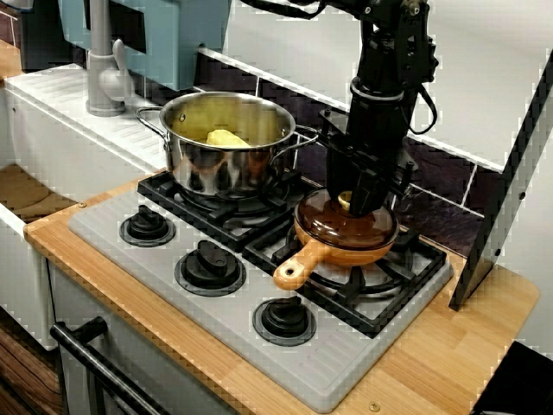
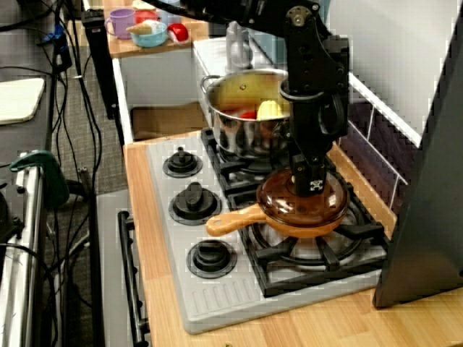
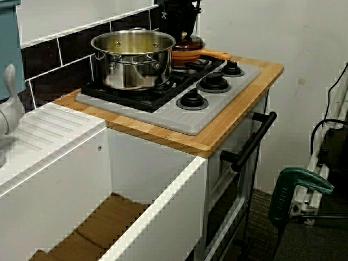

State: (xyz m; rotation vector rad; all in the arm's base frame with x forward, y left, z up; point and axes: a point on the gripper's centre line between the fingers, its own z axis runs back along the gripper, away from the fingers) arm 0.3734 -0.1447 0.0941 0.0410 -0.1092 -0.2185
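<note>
One brown glass lid (image 1: 327, 225) caps the orange pan (image 1: 346, 255), jaws clamped on its knob (image 1: 345, 201).

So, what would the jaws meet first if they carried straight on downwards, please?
The knob of the brown lid on the orange pan; they look right at it, though contact is unclear.

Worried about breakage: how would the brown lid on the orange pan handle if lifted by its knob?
The brown lid looks glossy and see-through, so probably rigid, slippery and breakable. Its small knob, at the gripper, sits centrally, so it should likely hang level.
</note>
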